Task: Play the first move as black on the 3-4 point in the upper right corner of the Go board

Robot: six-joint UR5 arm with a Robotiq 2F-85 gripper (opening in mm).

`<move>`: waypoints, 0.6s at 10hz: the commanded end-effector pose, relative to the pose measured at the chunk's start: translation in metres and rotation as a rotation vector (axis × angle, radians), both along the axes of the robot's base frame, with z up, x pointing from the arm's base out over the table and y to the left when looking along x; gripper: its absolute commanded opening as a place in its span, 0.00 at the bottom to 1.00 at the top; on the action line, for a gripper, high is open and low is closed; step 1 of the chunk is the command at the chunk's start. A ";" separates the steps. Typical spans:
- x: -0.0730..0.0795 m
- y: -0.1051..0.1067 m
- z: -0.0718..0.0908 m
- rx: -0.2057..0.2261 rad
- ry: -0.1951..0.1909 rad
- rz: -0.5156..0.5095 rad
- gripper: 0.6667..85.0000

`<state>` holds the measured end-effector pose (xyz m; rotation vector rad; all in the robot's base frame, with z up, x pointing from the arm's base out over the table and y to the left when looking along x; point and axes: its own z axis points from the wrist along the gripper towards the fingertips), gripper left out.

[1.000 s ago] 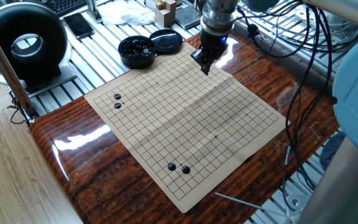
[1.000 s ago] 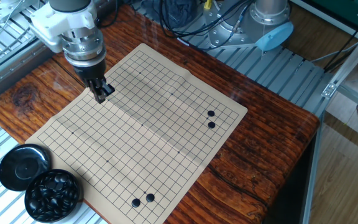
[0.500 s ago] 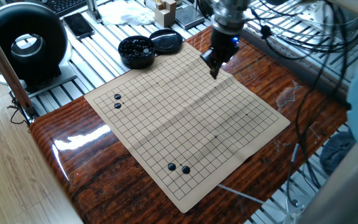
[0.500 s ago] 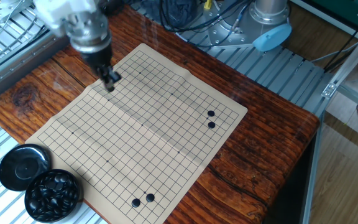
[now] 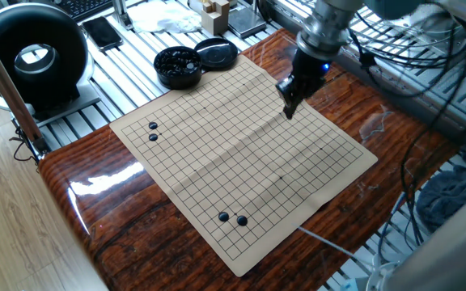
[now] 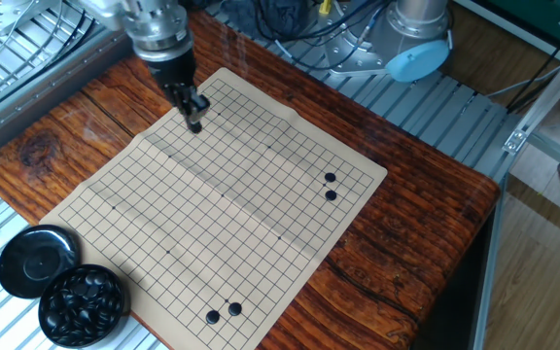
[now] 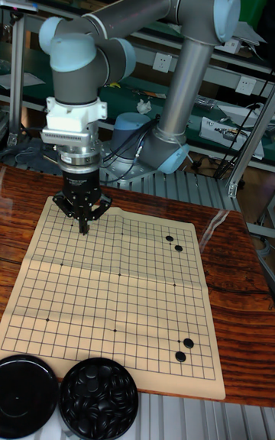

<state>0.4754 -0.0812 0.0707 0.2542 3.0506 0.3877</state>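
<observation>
1. A grey robot arm (image 7: 176, 20) reached down from behind over a glossy wooden table (image 6: 406, 253).
2. A tan Go board (image 6: 212, 204), a flat sheet ruled with thin black grid lines, lay on the table and covered most of it.
3. A round black bowl (image 6: 84, 306) full of black stones stood just off one corner of the board, with its black lid (image 6: 35, 260) touching it.
4. The gripper (image 6: 194, 124) hung point-down above the board, near the edge opposite the bowl, close to a corner.
5. Its two fingers (image 7: 83, 228) were drawn together to a narrow tip. Whether a black stone sat between them could not be told from any view.
6. Four black stones already lay on the board: one pair (image 6: 330, 186) near the right edge, another pair (image 6: 223, 313) near the front edge, the stones in each pair side by side.
7. The crossings around the gripper's tip looked bare; the exact 3-4 point could not be picked out.
</observation>
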 end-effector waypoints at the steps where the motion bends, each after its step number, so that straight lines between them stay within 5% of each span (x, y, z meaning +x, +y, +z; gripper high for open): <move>1: -0.023 0.003 -0.014 0.069 -0.014 0.034 0.01; 6: -0.071 -0.008 -0.019 0.062 0.110 0.061 0.01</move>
